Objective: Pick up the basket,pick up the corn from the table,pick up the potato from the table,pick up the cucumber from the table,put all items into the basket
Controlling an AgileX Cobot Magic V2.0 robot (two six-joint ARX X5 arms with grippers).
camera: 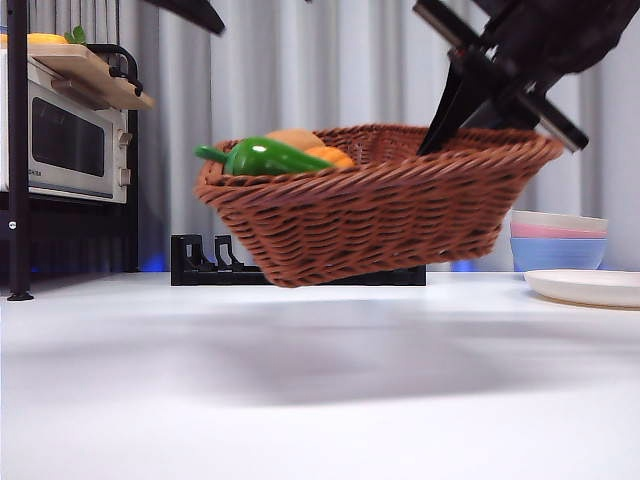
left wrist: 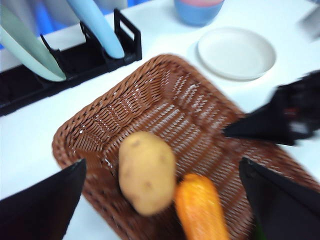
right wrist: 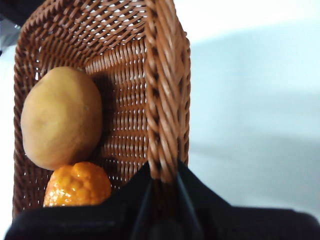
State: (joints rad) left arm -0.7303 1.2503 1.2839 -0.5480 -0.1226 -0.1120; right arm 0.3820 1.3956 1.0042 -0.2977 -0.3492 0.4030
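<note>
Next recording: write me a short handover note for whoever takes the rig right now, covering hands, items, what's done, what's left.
Right hand: shut on the basket rim, holding it tilted above the table.
Left hand: open, empty, above the basket.
Items: potato and corn lie side by side inside the basket; cucumber sits beside them near the low end, its tip poking over the rim.
Done: basket lifted, all three vegetables in.
Left: nothing to load; the cucumber might slide out at the low side, so level the basket.

Matte black throughout: right end effector (camera: 462, 120) with two flat, tapering jaws below angular bracket plates; left end effector (left wrist: 160, 200) jaws broad, wedge-shaped.
</note>
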